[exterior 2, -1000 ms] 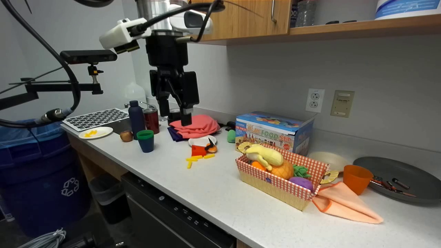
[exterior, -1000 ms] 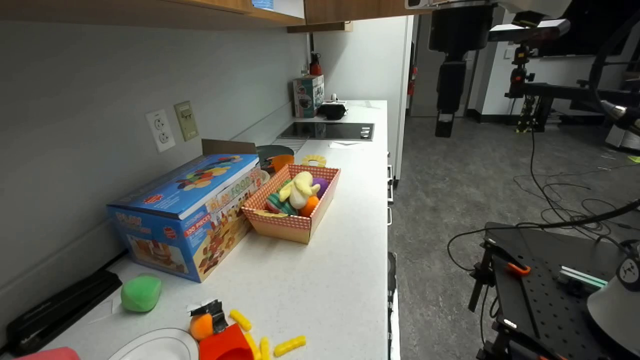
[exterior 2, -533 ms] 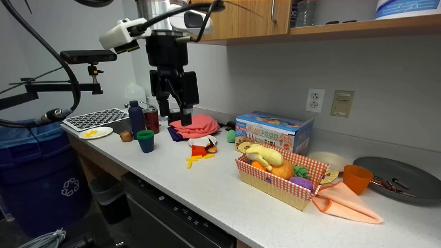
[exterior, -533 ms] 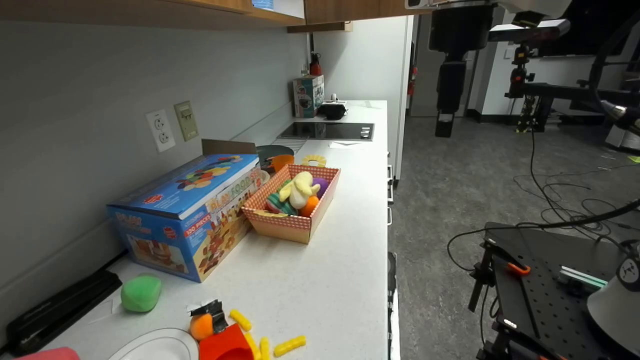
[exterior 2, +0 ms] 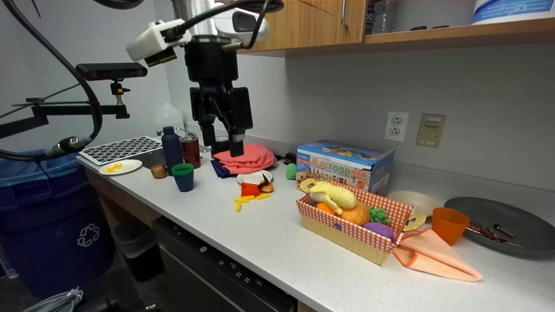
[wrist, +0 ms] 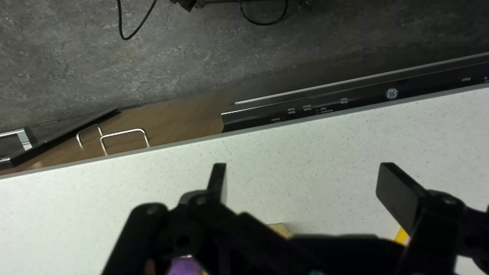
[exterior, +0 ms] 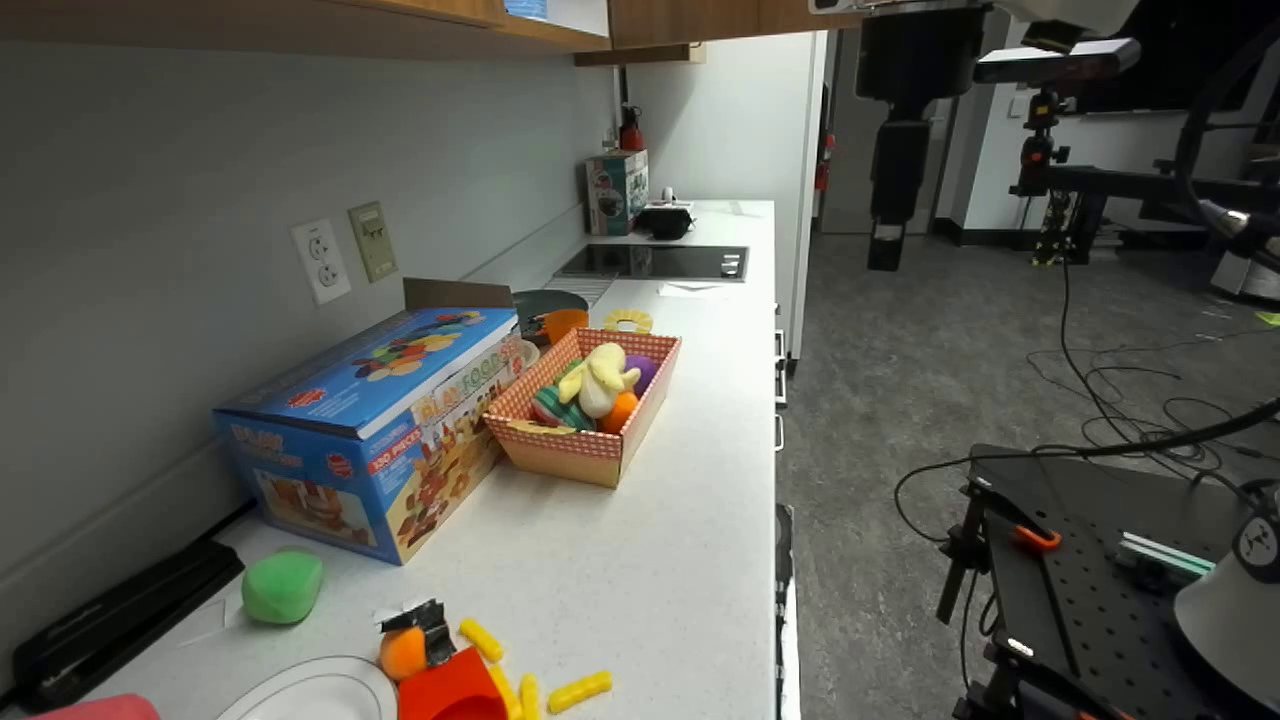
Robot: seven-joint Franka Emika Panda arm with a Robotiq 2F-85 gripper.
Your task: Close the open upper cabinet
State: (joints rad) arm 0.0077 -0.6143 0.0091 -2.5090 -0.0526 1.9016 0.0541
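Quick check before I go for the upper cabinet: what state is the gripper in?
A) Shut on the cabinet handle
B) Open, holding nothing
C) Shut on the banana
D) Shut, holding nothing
B: in the wrist view the gripper has its fingers spread wide, with the counter showing in the gap and nothing clasped.

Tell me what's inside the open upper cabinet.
The upper cabinet shows a clear container, a blue-white tub and dark items; anything behind the tub is hidden.
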